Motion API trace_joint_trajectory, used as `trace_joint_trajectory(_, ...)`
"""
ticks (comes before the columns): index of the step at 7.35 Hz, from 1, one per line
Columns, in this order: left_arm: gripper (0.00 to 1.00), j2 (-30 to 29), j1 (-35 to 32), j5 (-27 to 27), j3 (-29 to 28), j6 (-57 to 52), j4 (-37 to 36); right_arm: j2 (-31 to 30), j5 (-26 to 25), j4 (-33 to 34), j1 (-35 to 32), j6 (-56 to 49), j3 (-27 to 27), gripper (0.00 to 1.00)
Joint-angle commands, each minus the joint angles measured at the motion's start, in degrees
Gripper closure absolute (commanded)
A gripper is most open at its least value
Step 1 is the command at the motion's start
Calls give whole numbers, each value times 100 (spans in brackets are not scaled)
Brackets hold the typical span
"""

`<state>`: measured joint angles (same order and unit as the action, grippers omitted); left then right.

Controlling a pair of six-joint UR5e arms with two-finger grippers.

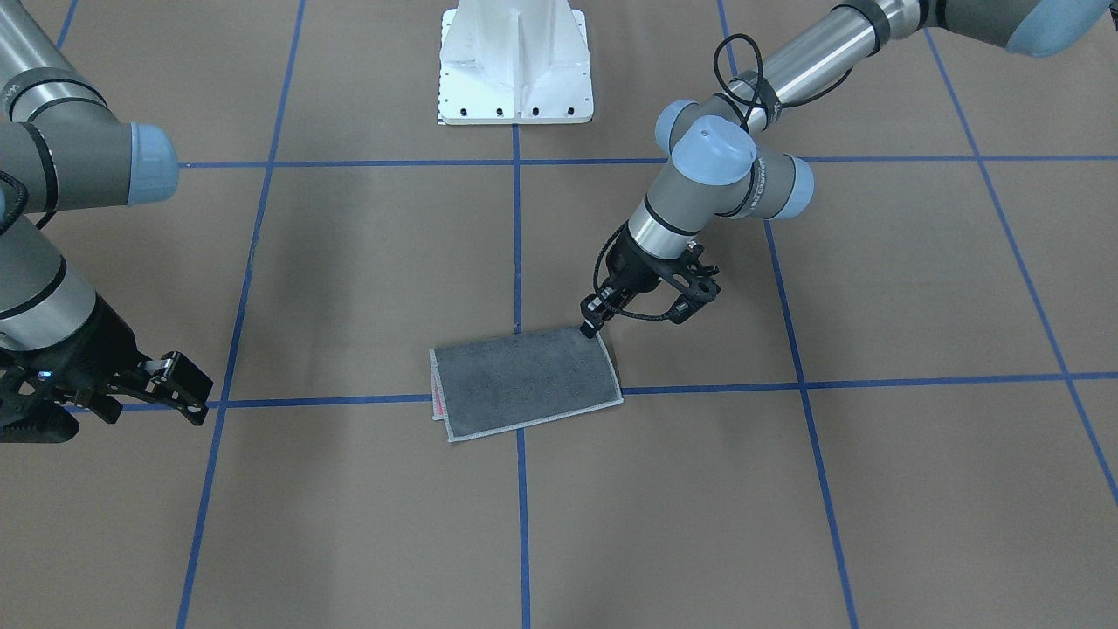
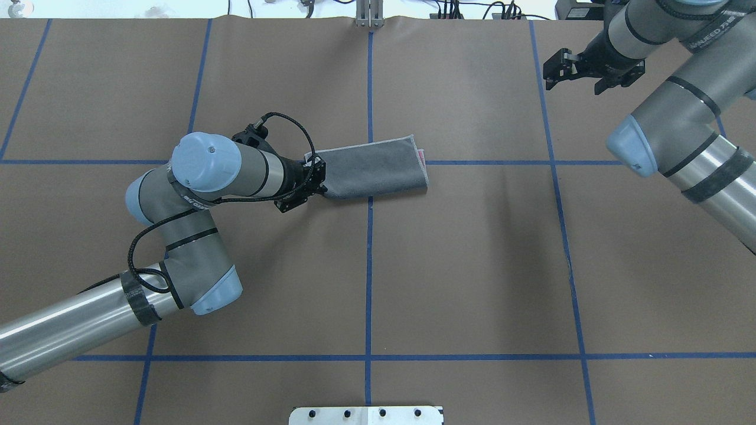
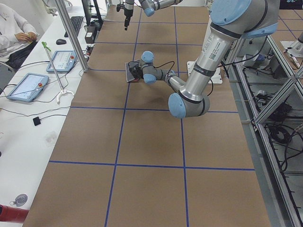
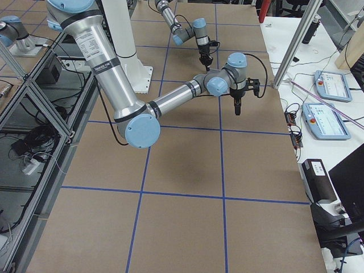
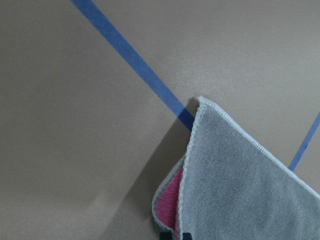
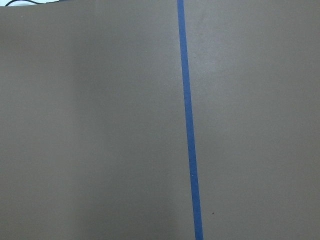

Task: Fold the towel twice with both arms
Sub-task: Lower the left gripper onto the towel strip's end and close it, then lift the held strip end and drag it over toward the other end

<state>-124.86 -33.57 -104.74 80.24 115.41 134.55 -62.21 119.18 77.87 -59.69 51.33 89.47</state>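
The towel (image 1: pixel 524 380) lies folded once near the table's middle, dark grey face up, with pink showing at its open short edge (image 2: pixel 420 156). My left gripper (image 1: pixel 591 329) is at the towel's corner nearest the robot on its left end, shut on that corner (image 2: pixel 322 188). In the left wrist view the towel (image 5: pixel 250 190) has its grey layer pulled up a little and the pink inner face (image 5: pixel 167 200) shows. My right gripper (image 2: pixel 554 69) hangs open and empty above the table, far to the towel's right (image 1: pixel 188 391).
The white pedestal base (image 1: pixel 515 70) stands at the robot's edge of the table. Blue tape lines (image 6: pixel 187 120) grid the brown table cover. Tablets (image 3: pixel 28 87) and a seated person (image 3: pixel 14 28) are on the bench beyond the far edge.
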Motion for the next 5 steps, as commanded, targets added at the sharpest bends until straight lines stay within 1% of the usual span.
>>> trace_joint_trajectory(1,100,-231,8,15,-9,-10,-34,-2,0,0,-8,0,0,0)
trace_joint_trajectory(4,100,-626,17,138,-79,-19,-69,-55,-9,0,-8,0,0,0)
trace_joint_trajectory(5,100,-645,34,173,-114,-45,-69,-55,-9,0,-8,0,0,0)
